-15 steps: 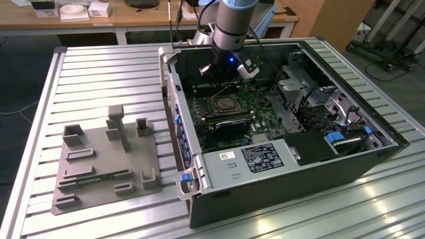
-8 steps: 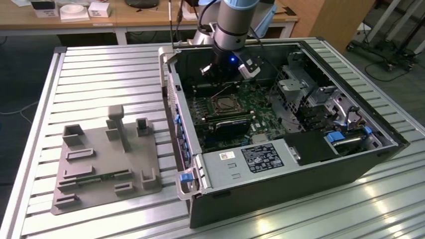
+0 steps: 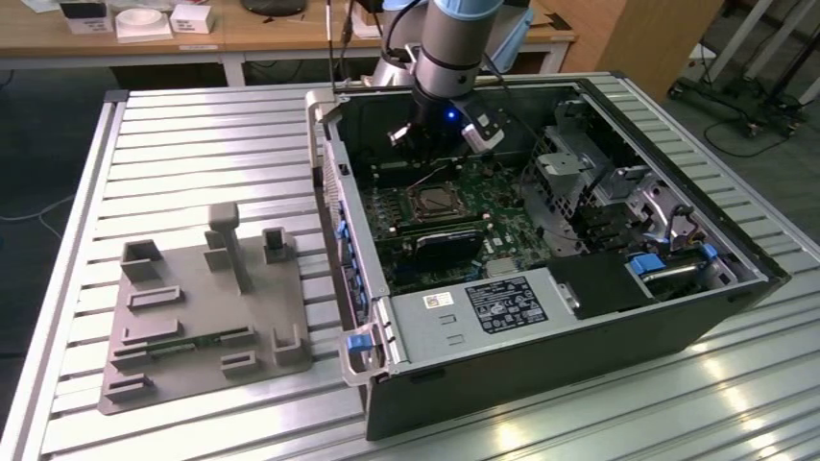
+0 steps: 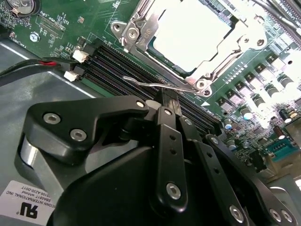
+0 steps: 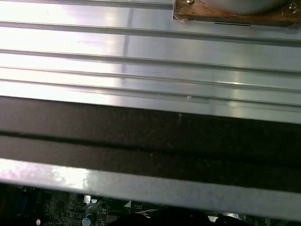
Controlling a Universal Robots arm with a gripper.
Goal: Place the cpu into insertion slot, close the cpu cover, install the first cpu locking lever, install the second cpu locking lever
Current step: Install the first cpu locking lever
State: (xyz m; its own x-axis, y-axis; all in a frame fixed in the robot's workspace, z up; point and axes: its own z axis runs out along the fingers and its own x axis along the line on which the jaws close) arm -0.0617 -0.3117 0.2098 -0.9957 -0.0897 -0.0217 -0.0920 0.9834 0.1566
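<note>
The cpu lies flat with its silvery top showing in the insertion slot on the green motherboard inside the open computer case. The cpu cover is folded down around it as a silvery frame. A thin wire locking lever runs along the near side of the socket, its hooked end free over the memory slots. In the second wrist view my gripper is shut, its black fingertips right against that lever. In the exterior view the gripper hangs inside the case just beyond the socket.
Long black memory slots lie beside the socket. The case wall and drive bays hem in the arm. A grey fixture plate rests on the slatted aluminium table, which also appears as table.
</note>
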